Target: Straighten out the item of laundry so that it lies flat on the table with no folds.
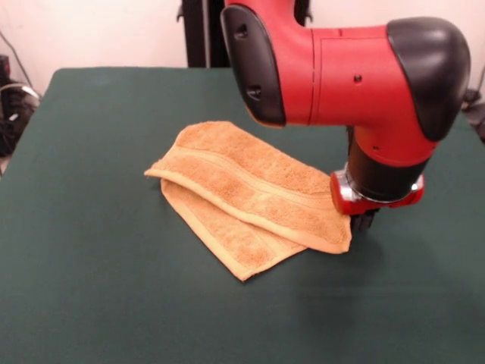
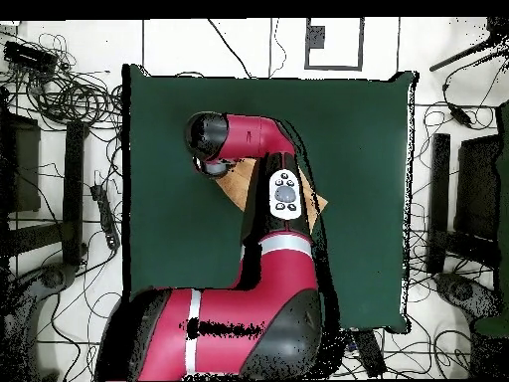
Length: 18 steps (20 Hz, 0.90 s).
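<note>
The item of laundry (image 1: 250,197) is an orange-tan towel lying folded over on itself near the middle of the dark green table (image 1: 91,227). One layer lies slantwise across the other, and a ribbed band runs along the upper layer. My gripper (image 1: 364,221) hangs straight down at the towel's right corner, low over the cloth, and only its dark tip shows below the red wrist. Whether it holds the corner is hidden. In the overhead view the arm covers most of the towel (image 2: 242,183), and the gripper is hidden under the wrist.
The red arm (image 2: 268,214) reaches across the table (image 2: 368,129) from its base edge. Cables and dark equipment (image 2: 60,99) lie on the floor around the table's sides. A black stand (image 1: 203,34) rises behind the far edge.
</note>
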{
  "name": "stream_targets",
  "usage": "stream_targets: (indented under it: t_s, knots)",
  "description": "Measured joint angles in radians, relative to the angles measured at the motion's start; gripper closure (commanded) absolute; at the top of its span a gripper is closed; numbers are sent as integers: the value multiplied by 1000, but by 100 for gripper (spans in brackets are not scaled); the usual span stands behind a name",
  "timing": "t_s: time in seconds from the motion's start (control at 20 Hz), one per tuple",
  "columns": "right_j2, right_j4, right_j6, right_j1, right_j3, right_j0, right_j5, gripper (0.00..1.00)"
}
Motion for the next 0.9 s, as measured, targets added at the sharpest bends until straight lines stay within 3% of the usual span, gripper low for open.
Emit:
stream_targets:
  t_s: [0.9]
  knots:
    - [-26, -15, 0, -1, -1, 0, 0, 100]
